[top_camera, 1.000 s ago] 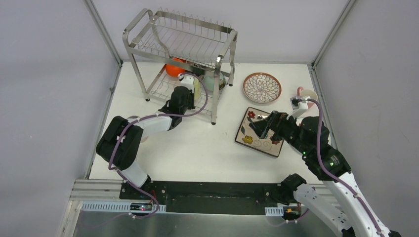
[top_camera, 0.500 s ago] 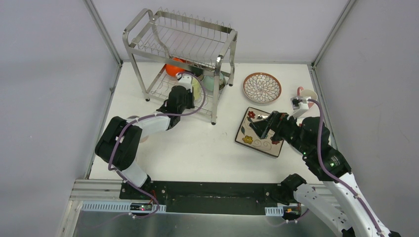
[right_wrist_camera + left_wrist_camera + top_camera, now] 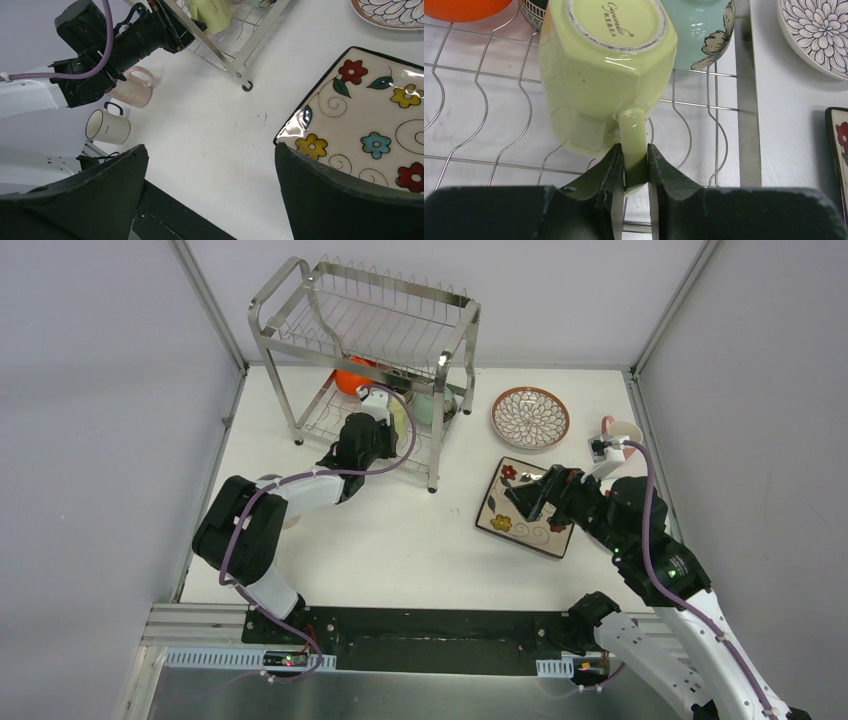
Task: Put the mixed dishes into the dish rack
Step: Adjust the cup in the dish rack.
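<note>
Pinching the handle of the yellow-green mug (image 3: 606, 65), the left gripper (image 3: 635, 156) sits bottom centre of the left wrist view, its jaws nearly closed on it. Cursive black script on the mug's base, which faces the camera, is too fine to read surely. The mug is over the dish rack's (image 3: 746, 125) lower wire shelf, with the mint bowl (image 3: 696, 35) upper right and the orange bowl (image 3: 464, 7) upper left. The right gripper (image 3: 209, 150) gapes wide and holds nothing, with the square floral plate (image 3: 370, 125) at the right of its frame.
</note>
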`<state>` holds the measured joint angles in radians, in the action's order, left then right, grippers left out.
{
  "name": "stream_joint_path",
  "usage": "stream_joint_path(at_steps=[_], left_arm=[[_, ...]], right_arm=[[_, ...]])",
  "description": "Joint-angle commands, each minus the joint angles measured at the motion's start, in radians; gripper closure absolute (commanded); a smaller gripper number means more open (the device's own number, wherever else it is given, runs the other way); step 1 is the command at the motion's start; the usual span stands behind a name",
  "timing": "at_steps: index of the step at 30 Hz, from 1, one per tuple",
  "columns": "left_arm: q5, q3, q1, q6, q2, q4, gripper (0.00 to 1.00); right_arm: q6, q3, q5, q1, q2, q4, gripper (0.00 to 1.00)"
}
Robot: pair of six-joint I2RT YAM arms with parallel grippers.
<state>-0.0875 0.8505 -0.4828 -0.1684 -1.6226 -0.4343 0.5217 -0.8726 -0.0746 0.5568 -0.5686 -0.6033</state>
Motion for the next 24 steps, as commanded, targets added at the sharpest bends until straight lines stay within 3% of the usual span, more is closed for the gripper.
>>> stream_joint_path(at_steps=[1,16,24], left_arm=[[0.015,-0.019,0.002,-0.021,0.042,-0.070,0.98],[0.179,-0.129,0.076,-0.161,0.047,-0.332,1.00],[0.198,-0.136,0.078,-0.166,0.039,-0.368,1.00]], right_arm=[[-0.008,-0.002,0.010,0.002,0.003,0.031,0.00],[-0.010,0.001,0.012,0.002,0.001,0.031,0.00],[-0.010,0.000,0.013,0.003,0.001,0.032,0.00]])
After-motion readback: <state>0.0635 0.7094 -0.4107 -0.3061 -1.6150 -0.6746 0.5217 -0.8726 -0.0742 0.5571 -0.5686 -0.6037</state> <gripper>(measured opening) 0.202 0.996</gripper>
